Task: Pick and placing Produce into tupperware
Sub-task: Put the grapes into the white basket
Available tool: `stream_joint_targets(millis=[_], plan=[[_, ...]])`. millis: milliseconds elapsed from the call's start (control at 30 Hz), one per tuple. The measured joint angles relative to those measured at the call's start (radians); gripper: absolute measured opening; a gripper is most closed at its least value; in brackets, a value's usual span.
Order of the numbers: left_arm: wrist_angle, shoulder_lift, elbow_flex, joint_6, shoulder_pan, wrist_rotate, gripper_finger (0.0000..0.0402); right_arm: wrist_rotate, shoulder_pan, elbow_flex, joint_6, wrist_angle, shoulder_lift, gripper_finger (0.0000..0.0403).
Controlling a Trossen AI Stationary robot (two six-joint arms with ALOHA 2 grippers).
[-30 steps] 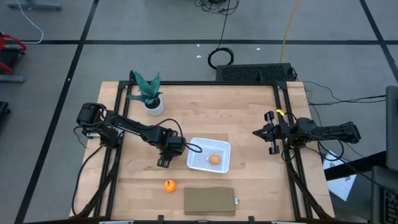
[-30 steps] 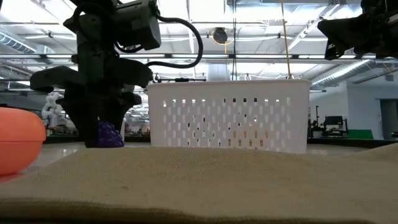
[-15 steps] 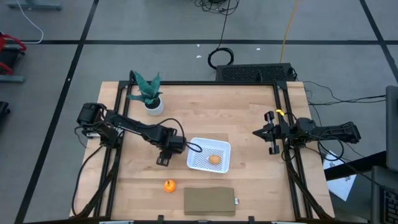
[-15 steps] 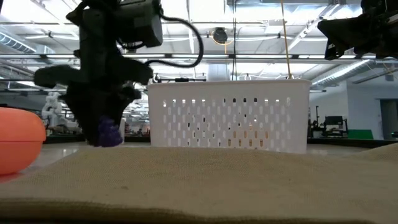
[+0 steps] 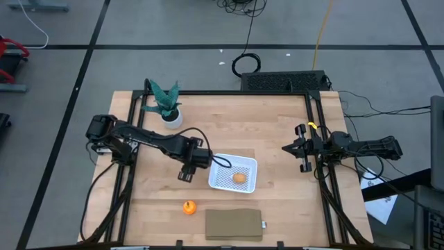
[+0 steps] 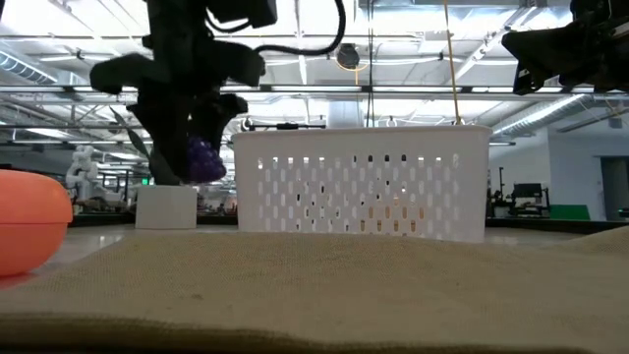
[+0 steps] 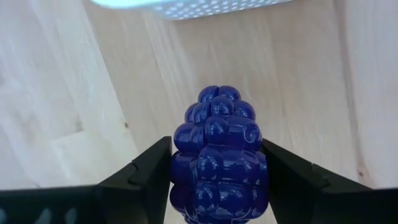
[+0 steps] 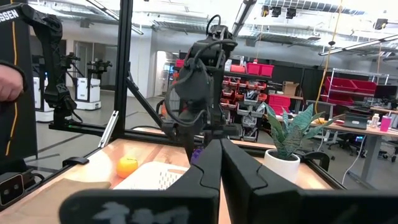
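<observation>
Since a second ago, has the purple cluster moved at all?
Yes. In the low view the purple cluster, gripped by the left gripper, has risen off the table to about mid-height of the white container beside it.

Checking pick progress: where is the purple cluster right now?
The purple cluster is clamped in the left gripper, lifted off the table just left of the white tupperware in the low view.

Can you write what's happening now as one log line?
left gripper: holding purple cluster, lifted beside tupperware | right gripper: shut, waiting at table's right edge
</observation>
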Motion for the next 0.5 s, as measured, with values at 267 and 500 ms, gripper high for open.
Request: stream_joint_targets(millis=[267,500], plan=[[-0.05,-0.031,0.037,0.024,-0.03,-0.047,0.0207,0.0,0.0,0.0,-0.003,0.0,0.0,0.0],[-0.064,-0.17,0.037,-0.01,-0.045,-0.066,0.0207,0.0,0.0,0.0,-0.008,0.001,0.0,0.0]])
